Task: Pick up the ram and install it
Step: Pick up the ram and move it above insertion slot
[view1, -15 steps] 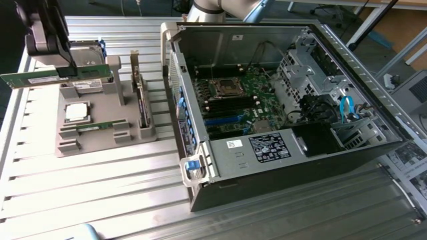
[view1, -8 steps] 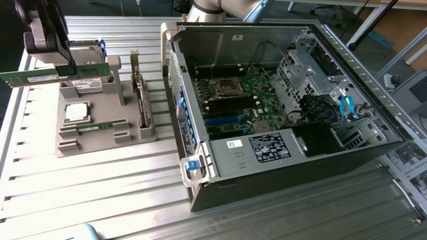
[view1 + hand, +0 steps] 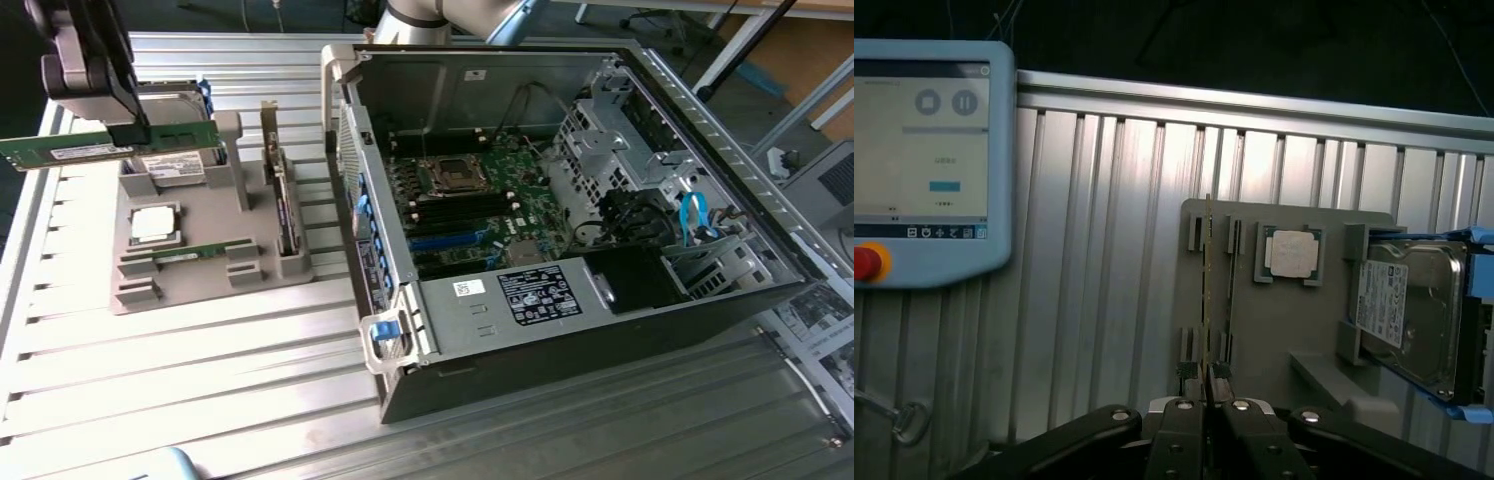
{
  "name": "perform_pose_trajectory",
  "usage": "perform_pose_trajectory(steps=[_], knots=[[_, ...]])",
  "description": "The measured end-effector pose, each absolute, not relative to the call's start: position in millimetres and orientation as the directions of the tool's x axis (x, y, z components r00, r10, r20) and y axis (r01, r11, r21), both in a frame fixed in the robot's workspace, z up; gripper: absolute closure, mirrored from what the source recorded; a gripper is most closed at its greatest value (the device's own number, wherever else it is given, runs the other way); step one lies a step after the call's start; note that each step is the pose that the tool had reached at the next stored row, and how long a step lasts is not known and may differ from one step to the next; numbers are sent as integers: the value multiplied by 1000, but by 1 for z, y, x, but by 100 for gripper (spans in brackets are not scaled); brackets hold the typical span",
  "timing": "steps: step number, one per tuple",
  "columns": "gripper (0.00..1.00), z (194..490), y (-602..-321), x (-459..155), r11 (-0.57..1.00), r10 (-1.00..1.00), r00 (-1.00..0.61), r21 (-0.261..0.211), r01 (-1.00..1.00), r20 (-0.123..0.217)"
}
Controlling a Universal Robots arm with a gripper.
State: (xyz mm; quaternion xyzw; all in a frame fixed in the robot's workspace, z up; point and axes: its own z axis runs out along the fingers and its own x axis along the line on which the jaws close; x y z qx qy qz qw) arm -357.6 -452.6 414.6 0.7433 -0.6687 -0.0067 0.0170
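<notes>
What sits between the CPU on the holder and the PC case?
The expansion card, standing on edge in the gray holder; exterior view.

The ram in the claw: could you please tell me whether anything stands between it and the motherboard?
The open computer case's grey metal side wall rises between the thin green ram stick, gripped by the black claw above the grey tray, and the green motherboard.

- The ram, a long, narrow green circuit-board stick (image 3: 60, 153) (image 3: 1206, 300) with a white label on its face, hangs above the grey moulded holder tray (image 3: 200, 290) at the exterior view's left.
- It stands on its long edge, nearly level.
- The black gripper (image 3: 134, 138) clamps it partway along its length.
</notes>
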Motion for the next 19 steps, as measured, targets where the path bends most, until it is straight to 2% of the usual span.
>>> perform_pose_trajectory(steps=[19], knots=[[87, 415, -453, -345, -105, -994, 106, 35, -994, 15]])
